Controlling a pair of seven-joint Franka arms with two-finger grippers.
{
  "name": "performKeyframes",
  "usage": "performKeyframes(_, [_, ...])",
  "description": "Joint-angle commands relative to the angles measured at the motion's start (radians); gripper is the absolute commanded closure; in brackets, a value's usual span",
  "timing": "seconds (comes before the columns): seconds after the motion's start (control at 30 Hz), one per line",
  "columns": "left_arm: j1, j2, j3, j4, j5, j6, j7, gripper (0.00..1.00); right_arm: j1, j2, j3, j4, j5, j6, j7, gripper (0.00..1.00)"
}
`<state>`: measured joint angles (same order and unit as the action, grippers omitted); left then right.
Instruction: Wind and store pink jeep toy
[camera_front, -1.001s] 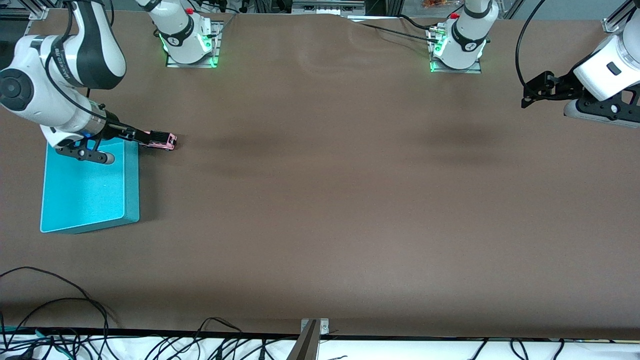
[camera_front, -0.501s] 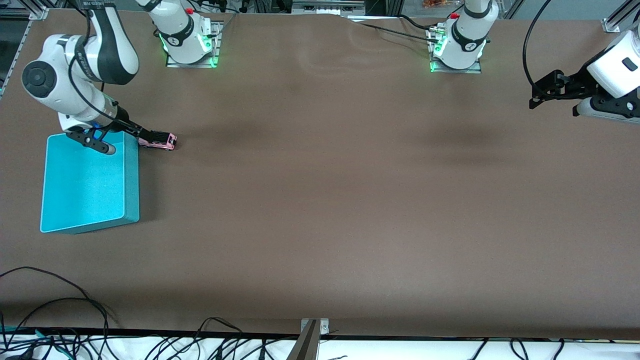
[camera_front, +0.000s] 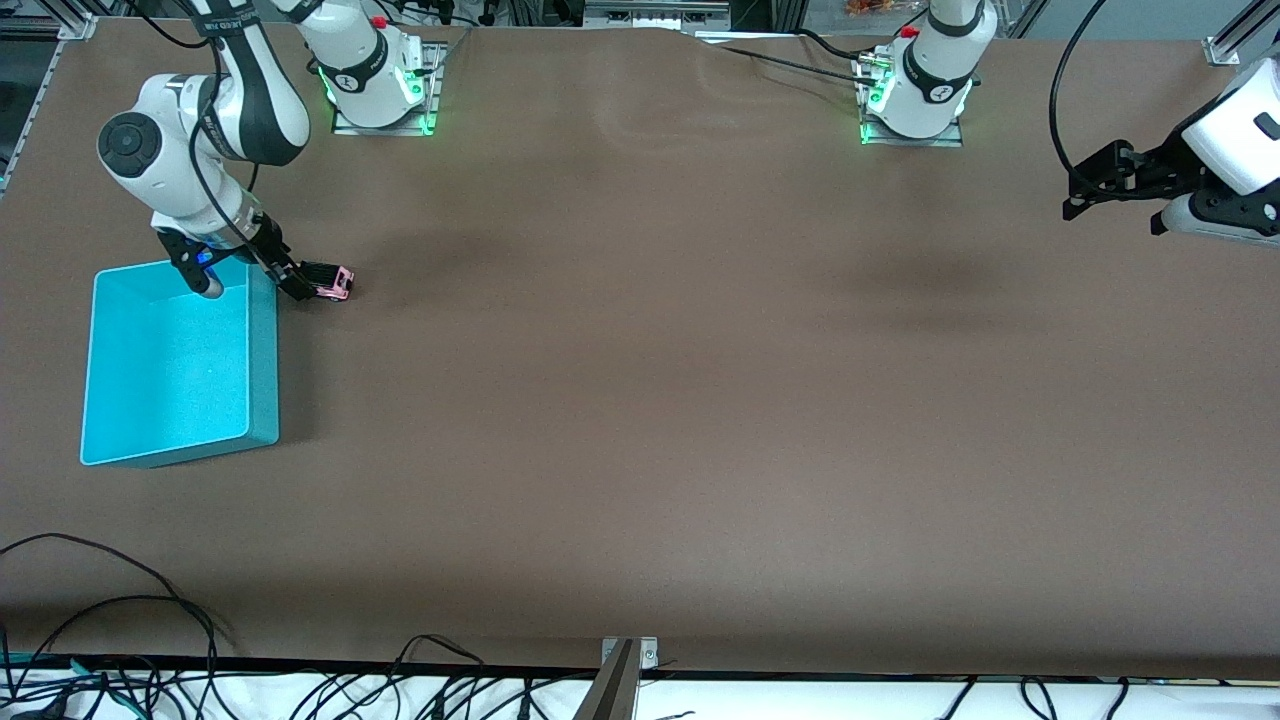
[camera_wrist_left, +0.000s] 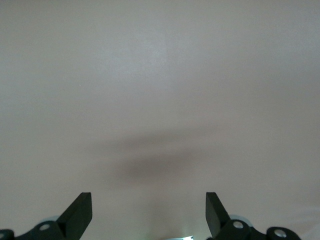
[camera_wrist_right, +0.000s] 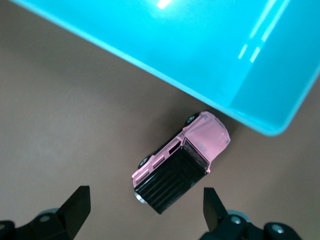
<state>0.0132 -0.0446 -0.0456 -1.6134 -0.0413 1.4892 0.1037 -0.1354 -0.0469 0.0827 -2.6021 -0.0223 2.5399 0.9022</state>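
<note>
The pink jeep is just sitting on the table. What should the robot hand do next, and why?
Probably lower the right gripper straight down and close on the pink jeep toy. Its fingers are open with the jeep between and below them, untouched, on the table beside the turquoise bin. The left gripper waits, open, over bare table.

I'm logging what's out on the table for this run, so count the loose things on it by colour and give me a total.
Pink: 1, the pink jeep toy, on the table beside the bin, under the open right gripper.
Turquoise: 1, the turquoise bin, nothing in it.
Total: 2.
</note>
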Motion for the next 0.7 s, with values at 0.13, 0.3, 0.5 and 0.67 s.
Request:
performKeyframes(0.13, [-0.004, 0.022, -0.002, 0.038, 0.014, 0.005, -0.007, 0.0, -0.001, 0.028, 0.002, -0.056, -0.008, 0.109, 0.336, 0.0])
performKeyframes(0.3, [-0.019, 0.02, -0.033, 0.038, 0.073, 0.008, -0.009, 0.0, -0.001, 0.048, 0.002, -0.061, -0.008, 0.129, 0.418, 0.0])
performKeyframes(0.5, [-0.013, 0.02, -0.034, 0.038, 0.072, 0.006, -0.007, 0.0, -0.001, 0.065, -0.001, -0.062, -0.01, 0.145, 0.501, 0.0])
performKeyframes(0.67, [-0.007, 0.023, -0.034, 0.033, 0.061, 0.003, -0.007, 0.0, -0.003, 0.079, -0.003, -0.075, -0.013, 0.145, 0.524, 0.0])
